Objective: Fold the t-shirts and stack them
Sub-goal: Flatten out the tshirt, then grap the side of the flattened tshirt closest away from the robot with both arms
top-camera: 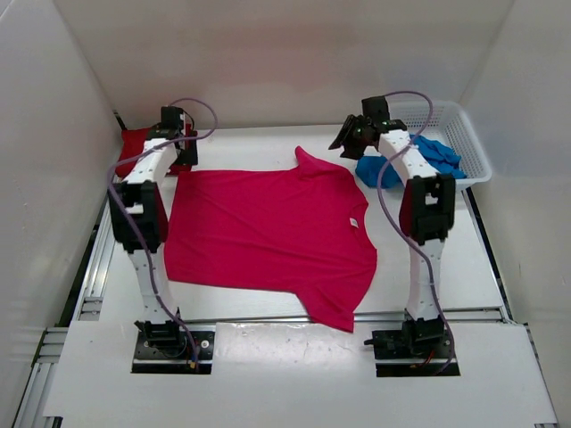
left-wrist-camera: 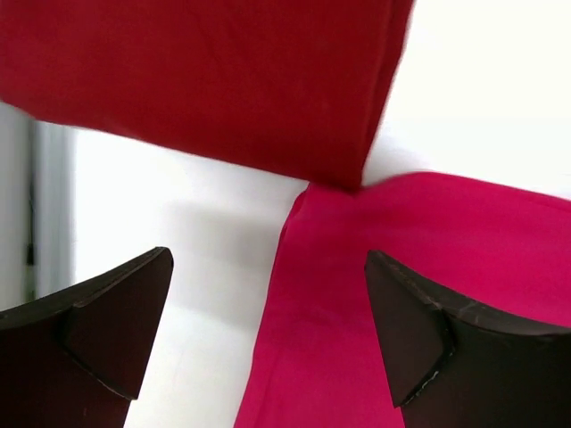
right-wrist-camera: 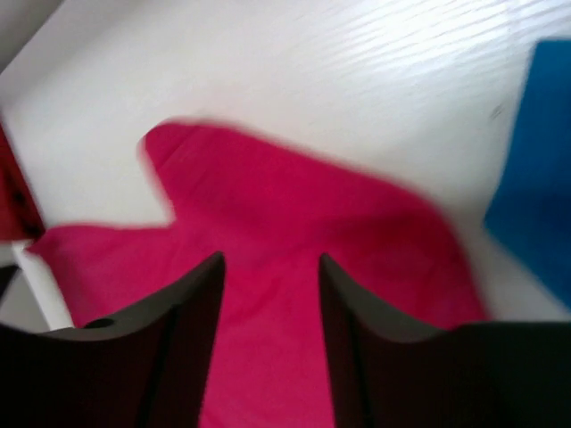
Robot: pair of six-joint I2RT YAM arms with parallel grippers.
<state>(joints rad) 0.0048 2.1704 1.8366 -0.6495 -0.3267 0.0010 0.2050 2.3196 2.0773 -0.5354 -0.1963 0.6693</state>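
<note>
A bright pink-magenta t-shirt [top-camera: 268, 227] lies spread flat in the middle of the table. A folded dark red t-shirt [top-camera: 132, 144] sits at the far left, half hidden behind my left arm. A crumpled blue t-shirt [top-camera: 439, 153] lies by the basket at the far right. My left gripper [top-camera: 183, 147] hangs open over the pink shirt's far left corner [left-wrist-camera: 401, 294], just in front of the dark red shirt [left-wrist-camera: 205, 80]. Nothing is between its fingers [left-wrist-camera: 116, 330]. My right gripper [top-camera: 343, 141] hovers above the pink shirt's far sleeve [right-wrist-camera: 294, 205], jaws apart and empty.
A white mesh basket [top-camera: 475, 134] stands at the back right corner, with the blue shirt [right-wrist-camera: 535, 160] against its near left side. White walls close in the table on the left, back and right. Metal rails run along the left edge [top-camera: 89, 267].
</note>
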